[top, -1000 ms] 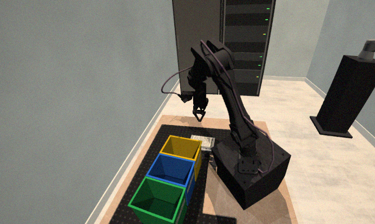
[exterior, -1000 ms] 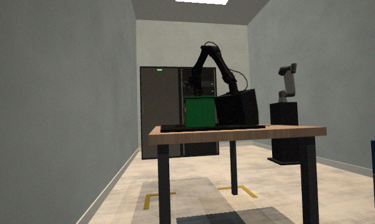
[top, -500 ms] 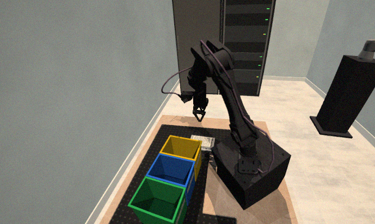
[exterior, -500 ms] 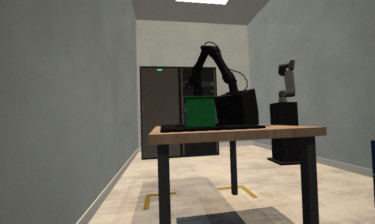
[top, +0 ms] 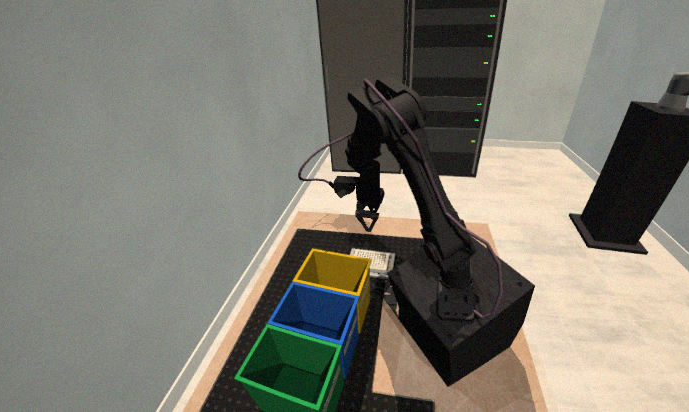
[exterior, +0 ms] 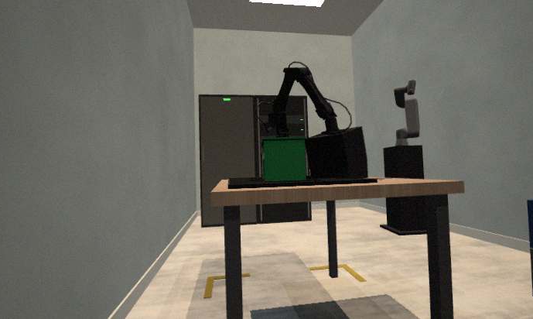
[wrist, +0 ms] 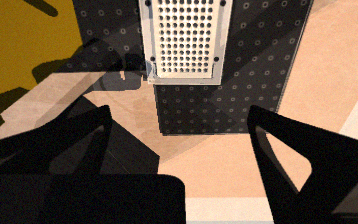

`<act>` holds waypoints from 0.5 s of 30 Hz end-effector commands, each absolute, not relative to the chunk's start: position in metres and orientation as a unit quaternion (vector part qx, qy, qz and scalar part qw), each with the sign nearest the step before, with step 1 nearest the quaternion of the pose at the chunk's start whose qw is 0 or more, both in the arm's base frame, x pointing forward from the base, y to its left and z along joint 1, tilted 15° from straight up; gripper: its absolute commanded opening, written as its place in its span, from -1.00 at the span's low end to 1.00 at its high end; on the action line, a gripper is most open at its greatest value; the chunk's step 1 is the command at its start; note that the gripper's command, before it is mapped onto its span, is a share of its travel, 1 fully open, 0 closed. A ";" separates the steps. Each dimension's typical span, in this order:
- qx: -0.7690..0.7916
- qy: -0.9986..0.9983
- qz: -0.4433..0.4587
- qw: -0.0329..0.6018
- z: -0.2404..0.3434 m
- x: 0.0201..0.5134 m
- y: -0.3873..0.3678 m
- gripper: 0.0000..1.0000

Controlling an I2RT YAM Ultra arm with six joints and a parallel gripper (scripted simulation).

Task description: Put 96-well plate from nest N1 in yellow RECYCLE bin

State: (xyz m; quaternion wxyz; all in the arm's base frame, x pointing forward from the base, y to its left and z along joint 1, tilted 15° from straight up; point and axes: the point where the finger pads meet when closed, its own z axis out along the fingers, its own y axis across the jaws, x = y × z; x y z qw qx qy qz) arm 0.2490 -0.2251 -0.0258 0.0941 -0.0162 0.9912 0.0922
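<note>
The white 96-well plate [top: 372, 259] lies flat in its nest on the black perforated mat, between the yellow bin [top: 334, 277] and the arm's base. It also shows in the wrist view [wrist: 186, 37] at the top centre, with the yellow bin [wrist: 22, 47] at the upper left. My gripper [top: 367, 221] hangs open and empty, pointing down, well above the far edge of the mat and beyond the plate. Its two dark fingers frame the bottom of the wrist view. In the exterior view the fingers are hidden behind the green bin [exterior: 284, 158].
Yellow, blue [top: 318, 314] and green [top: 290, 368] bins stand upright in a row on the mat, yellow farthest. The arm's black base block [top: 459, 317] stands right of them. A server rack [top: 413, 81] stands behind the table. A second robot on a pedestal [exterior: 406, 158] stands off to the right.
</note>
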 end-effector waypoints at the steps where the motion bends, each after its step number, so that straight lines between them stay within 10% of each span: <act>1: -0.017 0.991 0.084 0.106 -0.030 0.257 -0.228 1.00; 15: -0.014 0.991 0.082 0.107 -0.050 0.259 -0.223 1.00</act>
